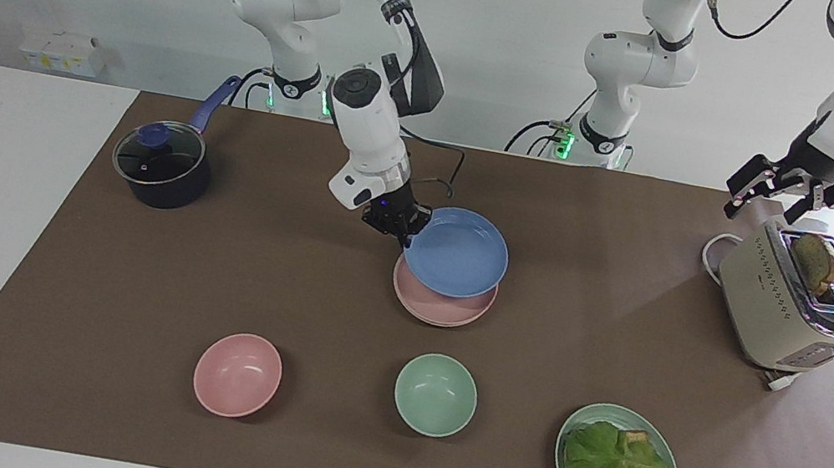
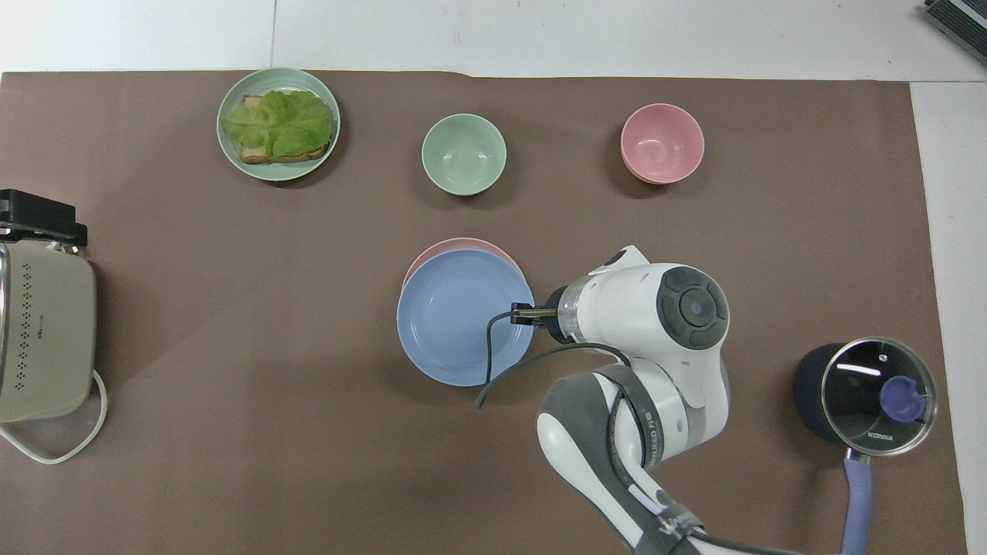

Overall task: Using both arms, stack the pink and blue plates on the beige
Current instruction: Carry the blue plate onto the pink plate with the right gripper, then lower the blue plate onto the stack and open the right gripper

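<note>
Blue plate (image 1: 458,252) hangs clear of the table in the facing view, tilted — the rim on the right arm's side sits higher, the rim toward the left arm's end dips lower, nearly level with the stack beneath. Being round, it has no long axis; its hollow faces up. Right gripper (image 1: 407,234) is clamped on the plate's rim at the edge toward the right arm's end, fingertips pinched together on the lip, so the plate extends away from the gripper toward the left arm's end of the table. Pink plate (image 1: 439,306) lies flat on the brown mat (image 1: 79,279) directly under it, only a crescent of it showing on the side farther from the robots; a paler rim line below the pink hints at another plate beneath, though its colour cannot be made out. Left gripper (image 1: 771,196) waits over the toaster (image 1: 786,308), jaws spread. Overhead view: blue plate (image 2: 461,316) covers most of the pink plate (image 2: 455,247), leaving a thin pink arc at the edge farther from the robots. Right gripper (image 2: 524,314) grips the blue rim on the side toward the right arm's end — plate beside the fingertips, not beneath them. Left gripper (image 2: 38,217) shows only as a black block just above the toaster (image 2: 42,339).
</note>
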### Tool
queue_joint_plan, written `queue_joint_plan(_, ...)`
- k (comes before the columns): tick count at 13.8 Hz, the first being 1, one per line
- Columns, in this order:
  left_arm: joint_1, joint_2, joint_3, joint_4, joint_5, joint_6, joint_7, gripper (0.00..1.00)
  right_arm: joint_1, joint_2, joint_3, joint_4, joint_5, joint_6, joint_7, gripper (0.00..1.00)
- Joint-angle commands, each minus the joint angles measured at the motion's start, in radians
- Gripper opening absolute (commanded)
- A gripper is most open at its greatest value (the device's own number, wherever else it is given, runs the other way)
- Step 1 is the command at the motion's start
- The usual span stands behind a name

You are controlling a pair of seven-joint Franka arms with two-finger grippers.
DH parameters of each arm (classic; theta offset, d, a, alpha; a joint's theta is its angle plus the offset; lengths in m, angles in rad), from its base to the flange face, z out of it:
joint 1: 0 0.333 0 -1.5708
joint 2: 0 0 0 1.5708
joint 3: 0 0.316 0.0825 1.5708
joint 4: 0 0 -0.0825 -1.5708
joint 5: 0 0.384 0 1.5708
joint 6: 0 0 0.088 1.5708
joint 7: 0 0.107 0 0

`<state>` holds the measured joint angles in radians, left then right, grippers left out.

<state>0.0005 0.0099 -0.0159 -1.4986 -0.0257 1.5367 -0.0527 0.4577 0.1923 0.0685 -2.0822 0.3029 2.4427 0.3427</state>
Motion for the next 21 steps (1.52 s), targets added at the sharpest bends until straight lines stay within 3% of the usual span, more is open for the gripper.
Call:
queue_joint_plan(1,-0.014,-0.014,0.013,-0.009,0.013,-0.010,0.002,1.00,0.025,0.042,-0.004,0.034,-0.036,0.022,0.027,0.00)
queue_joint_plan(21,-0.014,-0.014,0.013,-0.009,0.013,-0.010,0.002,1.00,-0.002,0.067,-0.013,0.062,-0.139,0.042,0.028,0.00)
